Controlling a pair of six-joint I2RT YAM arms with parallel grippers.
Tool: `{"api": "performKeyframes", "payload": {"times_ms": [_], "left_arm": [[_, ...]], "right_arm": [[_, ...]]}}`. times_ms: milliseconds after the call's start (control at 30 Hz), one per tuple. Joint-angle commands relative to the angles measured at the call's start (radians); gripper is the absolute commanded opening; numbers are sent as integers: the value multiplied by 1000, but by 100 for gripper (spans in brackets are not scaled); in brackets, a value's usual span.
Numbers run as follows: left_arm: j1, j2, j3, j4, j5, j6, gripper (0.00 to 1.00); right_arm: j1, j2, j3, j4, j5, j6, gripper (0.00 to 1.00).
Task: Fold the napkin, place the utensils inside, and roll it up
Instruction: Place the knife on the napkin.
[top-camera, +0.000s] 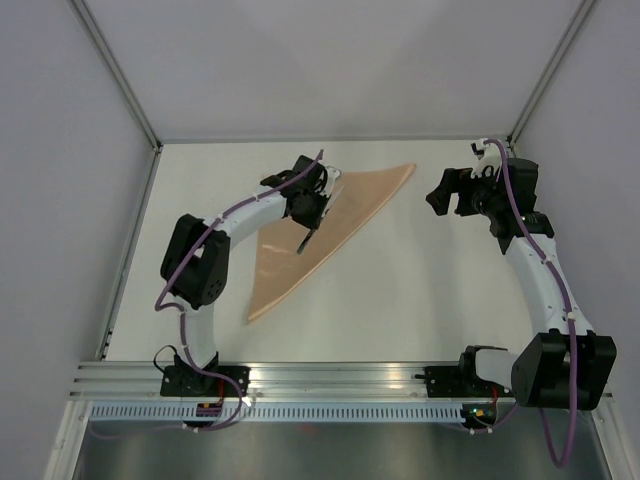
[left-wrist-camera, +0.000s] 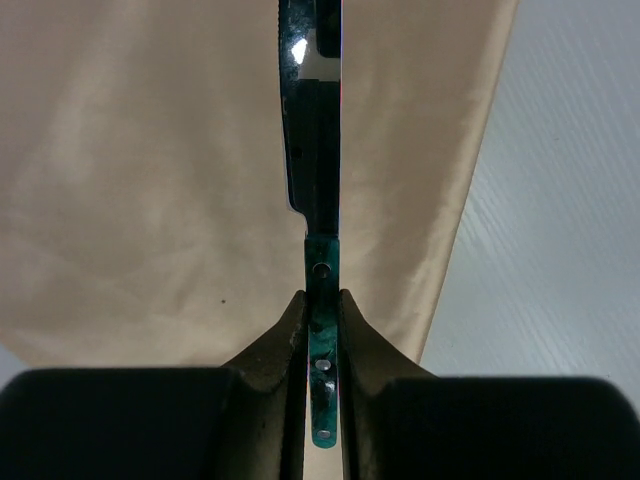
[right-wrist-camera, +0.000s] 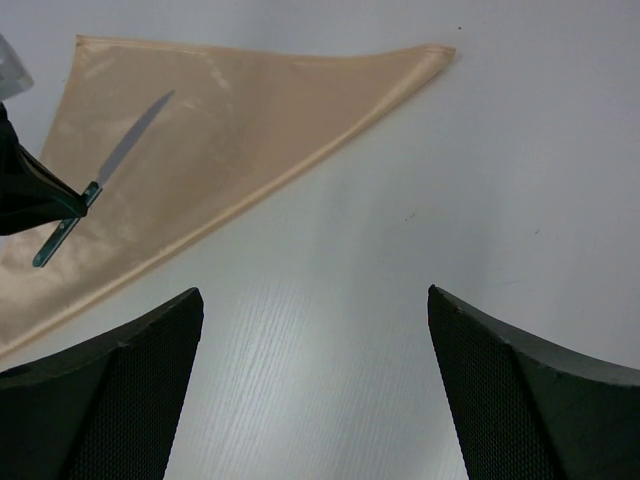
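A: Why is the knife (left-wrist-camera: 318, 180) pinched by its green handle?
B: So the blade leads, I'd judge. The left jaws are clamped narrow on that handle, and the blade points straight ahead of them over the napkin (top-camera: 350, 210). It lies beneath them on the bench (top-camera: 430, 290), folded to a triangle, ready for cutlery.
A: And the right jaws?
B: Spread wide, holding nothing. The napkin is ahead of them, off to their left, well apart.

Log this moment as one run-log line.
napkin: folded triangle, flat | left pincer: shut on knife handle, over napkin | right pincer: open, empty, beside napkin
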Motion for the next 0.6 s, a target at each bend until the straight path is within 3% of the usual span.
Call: {"api": "performKeyframes", "payload": {"times_ms": [0,567], "left_arm": [[-47,52,87,7,46,106,2],[-95,209,187,-48,106,109,2]], "right_arm": [[1,1,8,6,8,-6,98],[0,3,8,6,-1,-6,98]]}}
